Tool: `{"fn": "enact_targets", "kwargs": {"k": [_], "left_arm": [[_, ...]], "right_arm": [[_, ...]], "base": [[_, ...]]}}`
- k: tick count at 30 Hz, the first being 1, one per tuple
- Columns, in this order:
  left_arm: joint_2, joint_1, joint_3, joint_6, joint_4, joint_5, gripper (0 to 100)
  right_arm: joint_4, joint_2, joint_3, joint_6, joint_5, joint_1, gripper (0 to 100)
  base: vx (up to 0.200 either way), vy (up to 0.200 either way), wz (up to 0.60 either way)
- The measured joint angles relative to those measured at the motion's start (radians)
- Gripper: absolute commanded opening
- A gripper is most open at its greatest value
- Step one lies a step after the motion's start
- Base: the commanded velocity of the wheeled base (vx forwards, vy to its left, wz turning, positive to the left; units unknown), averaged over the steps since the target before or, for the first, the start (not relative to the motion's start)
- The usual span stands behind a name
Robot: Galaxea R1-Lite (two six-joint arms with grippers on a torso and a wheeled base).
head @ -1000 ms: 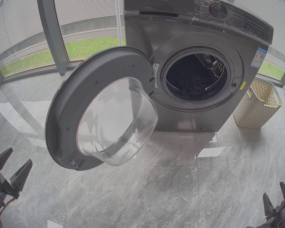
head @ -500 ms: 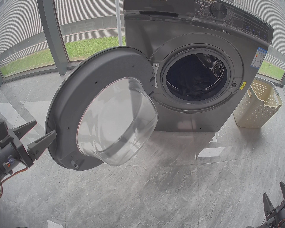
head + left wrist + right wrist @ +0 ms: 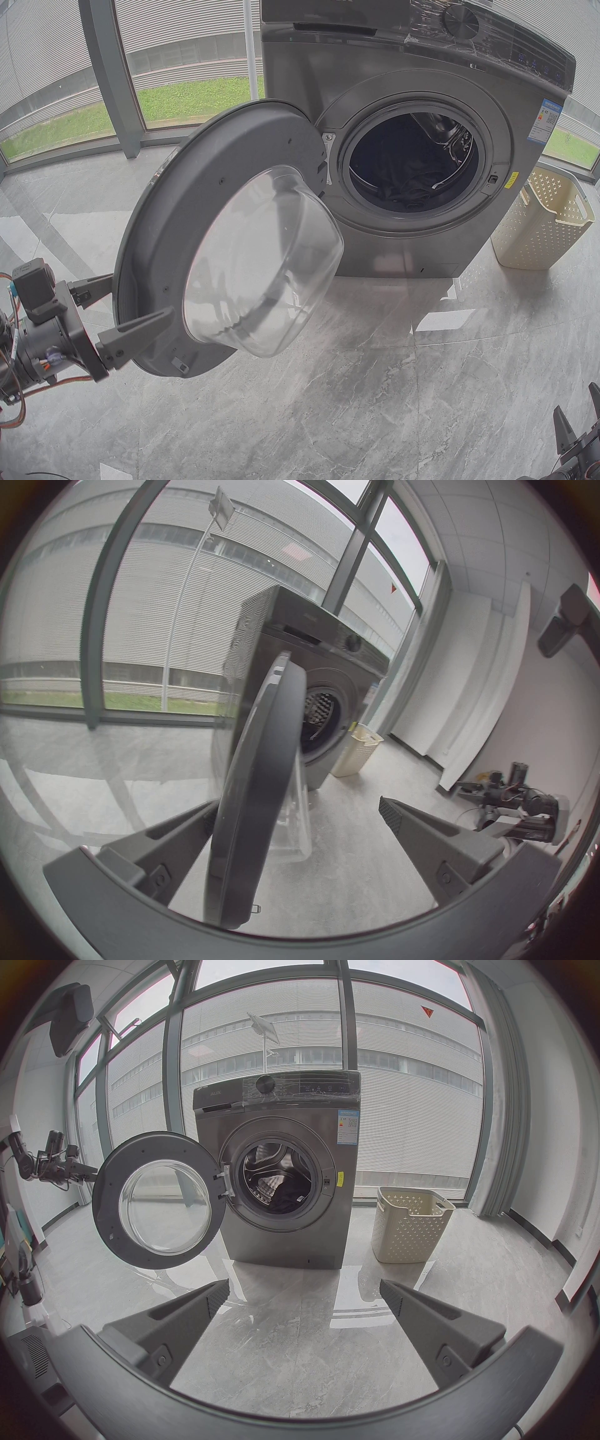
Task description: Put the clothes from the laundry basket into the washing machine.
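The grey washing machine [image 3: 400, 69] stands with its round door [image 3: 206, 206] swung out to the left. Dark clothes [image 3: 406, 181] lie in the drum, also seen as dark clothes [image 3: 284, 1194] in the right wrist view. The cream laundry basket [image 3: 544, 219] sits on the floor to the machine's right; no clothes show above its rim. My left gripper [image 3: 142, 294] is open and straddles the door's outer rim [image 3: 256, 792], which lies close to one finger [image 3: 169, 849]. My right gripper [image 3: 575, 400] is open and low at the near right, holding nothing.
Glass walls and a grey pillar [image 3: 112, 75] run behind and to the left of the machine. Bare grey tiled floor [image 3: 375, 387] stretches between me and the machine. The basket [image 3: 409, 1222] stands close against the machine's side.
My left gripper has moved right onto the door's outer rim. The door has swung a little toward the machine. The right arm has kept still.
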Motion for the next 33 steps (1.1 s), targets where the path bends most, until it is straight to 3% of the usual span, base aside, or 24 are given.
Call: {"fn": "enact_targets", "kwargs": {"k": [4, 7, 11, 14, 19, 24, 27, 33], "left_arm": [[-0.03, -0.098, 0.014, -0.041, 0.008, 0.015, 100], [-0.054, -0.13, 0.029, -0.057, 0.007, 0.051, 100], [-0.08, -0.104, 0.031, -0.062, 0.007, 0.078, 100], [-0.099, -0.046, 0.019, -0.063, 0.01, 0.081, 100], [-0.103, 0.08, -0.001, -0.052, 0.013, 0.083, 100], [-0.051, 0.124, -0.01, -0.014, 0.011, 0.086, 100], [-0.006, 0.102, -0.013, 0.0, 0.007, 0.085, 100], [0.071, -0.019, -0.038, 0.003, -0.009, 0.087, 100]], "right_arm": [[0.0, 0.0, 0.0, 0.0, 0.0, 0.0, 100], [0.0, 0.0, 0.0, 0.0, 0.0, 0.0, 100], [0.0, 0.0, 0.0, 0.0, 0.0, 0.0, 100], [0.0, 0.0, 0.0, 0.0, 0.0, 0.0, 100], [0.0, 0.0, 0.0, 0.0, 0.0, 0.0, 100], [0.0, 0.0, 0.0, 0.0, 0.0, 0.0, 100], [0.0, 0.0, 0.0, 0.0, 0.0, 0.0, 100], [0.0, 0.0, 0.0, 0.0, 0.001, 0.0, 100]], "base": [[0.0, 0.0, 0.0], [0.0, 0.0, 0.0], [0.0, 0.0, 0.0], [0.0, 0.0, 0.0], [0.0, 0.0, 0.0], [0.0, 0.0, 0.0], [0.0, 0.0, 0.0], [0.0, 0.0, 0.0]]}}
